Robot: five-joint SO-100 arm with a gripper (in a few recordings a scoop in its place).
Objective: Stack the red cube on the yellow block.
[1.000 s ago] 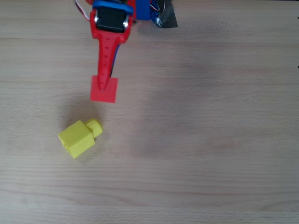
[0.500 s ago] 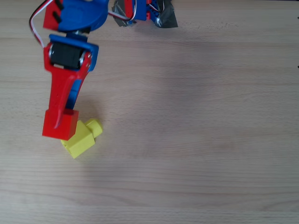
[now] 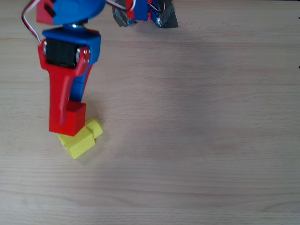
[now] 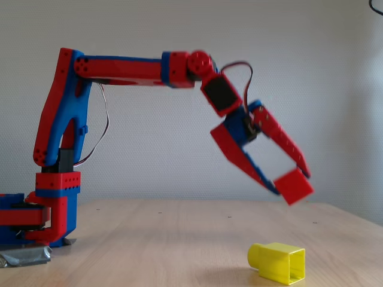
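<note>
jaws are clamped on the red cube (image 4: 294,186), carried above the yellow block (image 4: 277,262) — light, rigid, smooth-faced it is judged; flat opposite sides are best gripped.

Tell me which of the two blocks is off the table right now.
The red cube: it hangs in the air, clamped in the gripper, while the yellow block lies on the table, stud sideways.
</note>
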